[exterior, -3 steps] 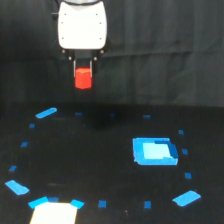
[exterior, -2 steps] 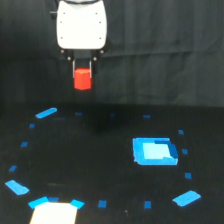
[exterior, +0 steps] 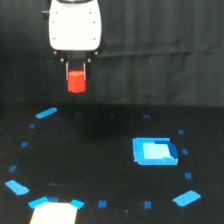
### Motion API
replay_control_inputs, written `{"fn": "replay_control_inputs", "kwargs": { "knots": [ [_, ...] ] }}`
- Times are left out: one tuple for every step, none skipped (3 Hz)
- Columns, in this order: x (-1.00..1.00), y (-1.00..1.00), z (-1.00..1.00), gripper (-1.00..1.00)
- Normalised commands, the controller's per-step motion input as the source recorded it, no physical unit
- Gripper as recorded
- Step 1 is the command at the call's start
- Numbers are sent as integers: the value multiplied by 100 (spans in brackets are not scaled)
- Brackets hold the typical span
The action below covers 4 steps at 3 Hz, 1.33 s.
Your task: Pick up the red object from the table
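The red object (exterior: 76,81), a small red-orange block, hangs in the air well above the table (exterior: 100,165), in the upper left of the exterior view. My gripper (exterior: 76,80) is shut on it, its thin dark fingers (exterior: 67,75) running down either side of the block from the white gripper body. The block's lower half shows below the fingers. The black table beneath it carries only a faint shadow.
Small blue tape marks form a ring on the black table. A larger blue rectangular patch (exterior: 154,151) lies at the exterior view's right. A pale patch (exterior: 54,212) sits at the bottom left edge. A dark curtain hangs behind.
The gripper with the red block has stayed at about the same height but has shifted a little to the left in the exterior view.
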Motion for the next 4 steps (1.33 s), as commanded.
{"fn": "replay_control_inputs", "kwargs": {
  "knots": [
    [23,-16,-15,-88],
    [26,24,-9,-100],
    [36,-17,-14,-86],
    [28,-1,-33,-100]
  ]
}}
